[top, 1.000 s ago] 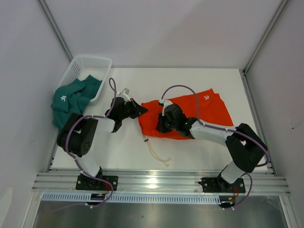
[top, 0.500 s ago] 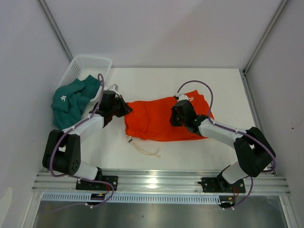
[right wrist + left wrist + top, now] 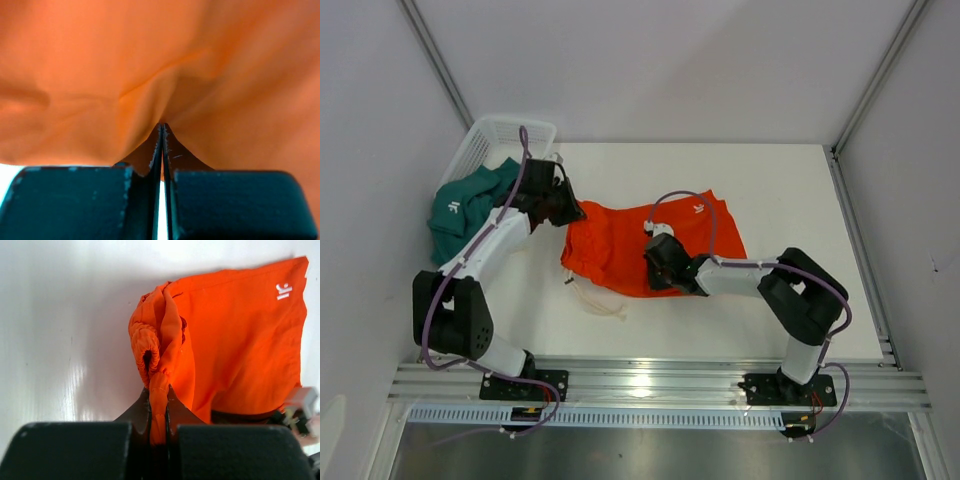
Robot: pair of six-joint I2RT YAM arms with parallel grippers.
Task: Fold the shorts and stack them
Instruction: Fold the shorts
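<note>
1. Progress: early. The orange shorts (image 3: pixel 620 240) lie mid-table, mostly spread. Their left, waistband end is bunched. I cannot tell whether any layer is already doubled over. The white drawstring (image 3: pixel 600 303) trails loose toward the near edge.
2. The teal shorts (image 3: pixel 470 205) are a crumpled heap at far left, draped over the near rim of the white basket (image 3: pixel 510 128). Neither gripper is on them, and no stack exists.
3. Remaining, by my judgement: finish folding the orange pair, bring out and fold the teal pair, then stack one on the other.
4. The left gripper (image 3: pixel 568 212) is at the far-left corner of the orange pair. In the wrist view its jaws are nearly closed, pinching a ridge of waistband cloth. The gathered elastic bunches just beyond the tips.
5. The right gripper (image 3: pixel 655 272) is at the near edge of the orange pair, about mid-length. In the wrist view its jaws are pressed almost together on a thin pleat of orange cloth. The fabric tents away from the tips, so I read this as gripped, not merely touched.
</note>
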